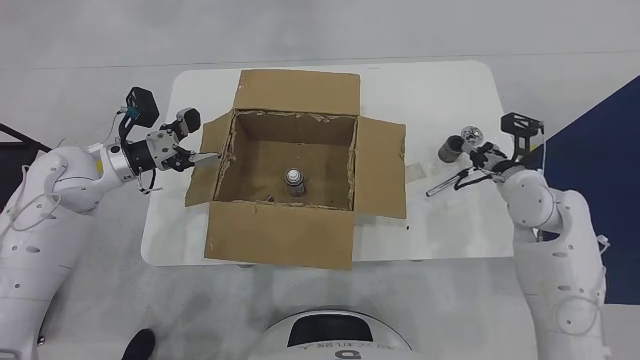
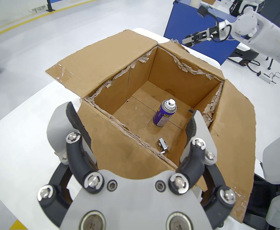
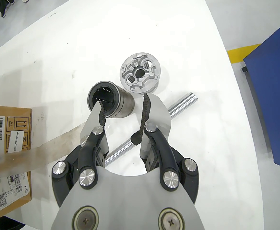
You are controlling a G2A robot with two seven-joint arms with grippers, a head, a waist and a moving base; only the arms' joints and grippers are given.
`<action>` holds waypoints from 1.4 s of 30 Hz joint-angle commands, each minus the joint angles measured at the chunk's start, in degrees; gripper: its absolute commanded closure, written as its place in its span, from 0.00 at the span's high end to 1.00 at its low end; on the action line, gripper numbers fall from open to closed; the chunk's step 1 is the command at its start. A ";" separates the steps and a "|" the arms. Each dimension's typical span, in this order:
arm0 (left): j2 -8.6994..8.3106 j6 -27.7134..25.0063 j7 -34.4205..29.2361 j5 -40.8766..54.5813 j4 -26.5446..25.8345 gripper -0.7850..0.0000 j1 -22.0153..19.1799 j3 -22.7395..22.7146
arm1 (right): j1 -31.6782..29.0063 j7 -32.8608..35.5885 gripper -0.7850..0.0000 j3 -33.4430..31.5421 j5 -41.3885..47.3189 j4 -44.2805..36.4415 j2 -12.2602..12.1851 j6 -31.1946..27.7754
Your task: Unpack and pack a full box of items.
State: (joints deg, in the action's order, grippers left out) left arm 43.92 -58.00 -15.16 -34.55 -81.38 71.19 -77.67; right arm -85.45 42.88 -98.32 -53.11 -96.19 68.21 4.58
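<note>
While the brown cardboard box (image 1: pixel 280 235) stands open at the middle of the white table (image 1: pixel 440 90), a blue spray can with a white cap (image 2: pixel 165 112) stands upright on its floor. A small silver metal bracket (image 2: pixel 163 146) lies by the near wall. The left gripper (image 2: pixel 133 110) hangs over the box's left flap, jaws spread wide and holding nothing. To do this well, I judge, it should descend straight over the can, clear of the torn left wall, and close on the body below the cap. The right gripper (image 3: pixel 122 100), also released, sits at the table's right over a polished steel rod (image 3: pixel 178 104), beside a black-rimmed cylindrical bearing (image 3: pixel 104 94) and a silver cast disc (image 3: pixel 140 72).
</note>
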 commanded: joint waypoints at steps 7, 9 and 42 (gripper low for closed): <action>0.00 0.00 0.00 0.00 0.00 1.00 0.00 0.00 | 3.46 2.77 0.36 3.08 -2.52 2.42 0.07 4.30; 0.00 0.00 0.00 0.00 0.00 1.00 0.00 0.00 | 4.45 3.31 0.36 3.77 -3.28 3.51 0.09 5.49; 0.00 0.00 0.00 0.00 0.00 1.00 0.00 0.00 | 8.08 10.41 0.00 7.62 -2.90 6.37 -0.70 0.85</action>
State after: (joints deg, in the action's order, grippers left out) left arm 43.92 -58.00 -15.16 -34.55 -81.38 71.19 -77.67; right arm -77.56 53.14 -90.85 -55.95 -89.96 67.52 5.44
